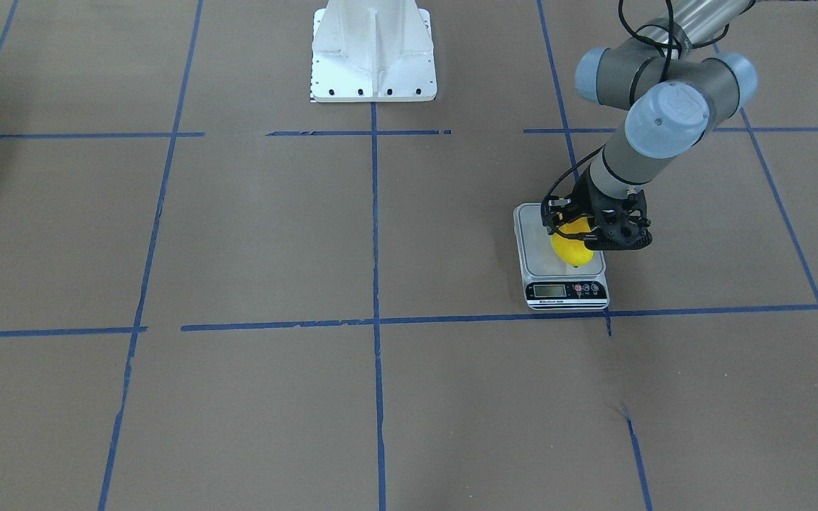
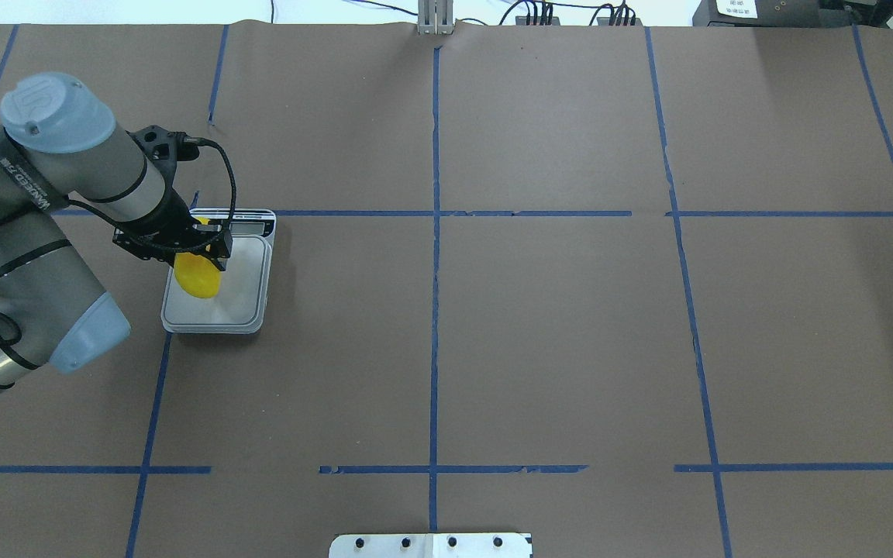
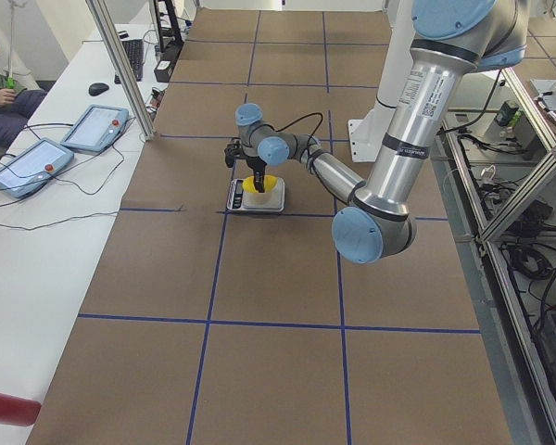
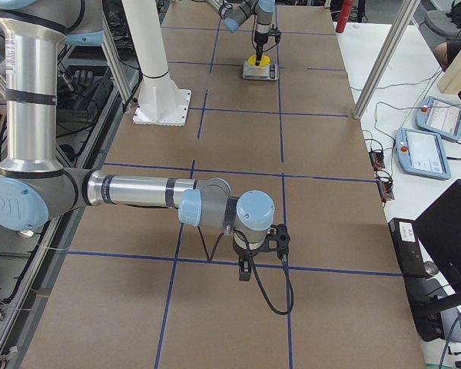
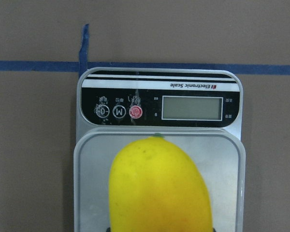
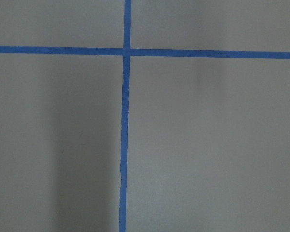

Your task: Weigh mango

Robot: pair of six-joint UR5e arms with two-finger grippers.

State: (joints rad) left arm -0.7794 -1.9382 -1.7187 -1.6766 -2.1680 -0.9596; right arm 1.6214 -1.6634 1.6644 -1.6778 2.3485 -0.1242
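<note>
The mango (image 1: 569, 248) is bright yellow and sits between the fingers of my left gripper (image 1: 582, 240), which is shut on it. The gripper holds it over the platform of the small white digital scale (image 1: 564, 274), on the robot's left side of the table. I cannot tell whether the mango touches the platform. In the overhead view the mango (image 2: 197, 273) lies over the scale (image 2: 241, 298). In the left wrist view the mango (image 5: 159, 188) fills the lower centre above the platform (image 5: 227, 159). My right gripper (image 4: 244, 270) shows only in the exterior right view, low over bare table, and I cannot tell whether it is open or shut.
The robot's white base (image 1: 373, 53) stands at the table's middle rear edge. Blue tape lines (image 2: 435, 232) grid the brown table cover. Pendant tablets (image 4: 434, 146) and metal posts (image 4: 380, 61) stand along the operators' side.
</note>
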